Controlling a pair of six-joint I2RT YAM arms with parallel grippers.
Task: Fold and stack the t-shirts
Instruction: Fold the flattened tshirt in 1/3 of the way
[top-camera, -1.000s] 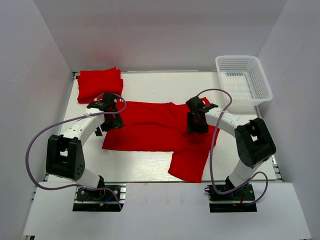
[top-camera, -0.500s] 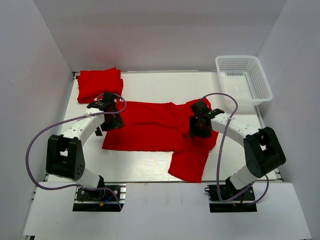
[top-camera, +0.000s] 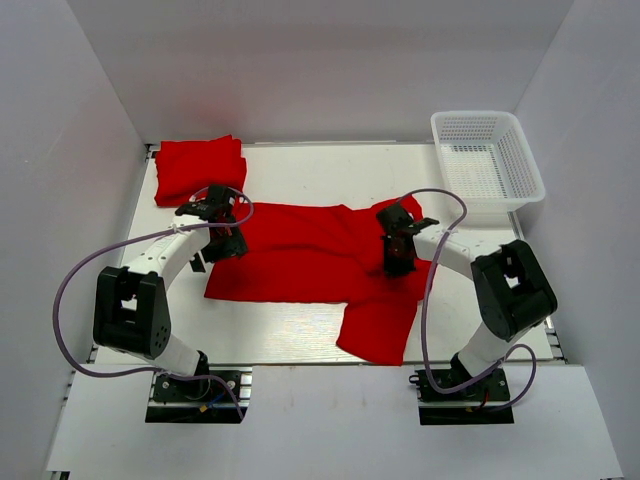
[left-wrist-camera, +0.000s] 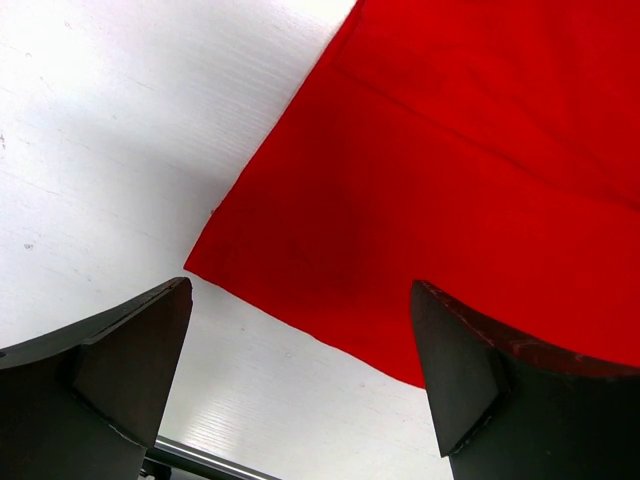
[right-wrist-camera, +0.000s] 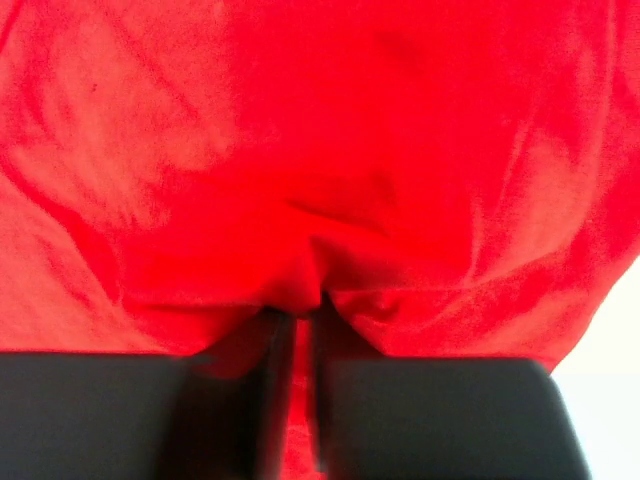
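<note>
Plainly coloured red t-shirts lie left of the white mesh basket (top-camera: 490, 165), one of them pinched.

The spread t-shirt (top-camera: 310, 255) is bright red, soft and lightly creased, lying flat on the table (top-camera: 330, 170) left of the basket and nearer the arms, with one flap reaching toward the near edge. The folded t-shirt (top-camera: 198, 168), the same red, sits as a squarish pad far left of the basket, at about its depth. The right gripper (right-wrist-camera: 300, 320), jaws almost together, pinches a raised fold on the spread shirt's basket side. The left gripper (left-wrist-camera: 300, 300) stands spread wide over the shirt's corner farthest from the basket, holding nothing.
</note>
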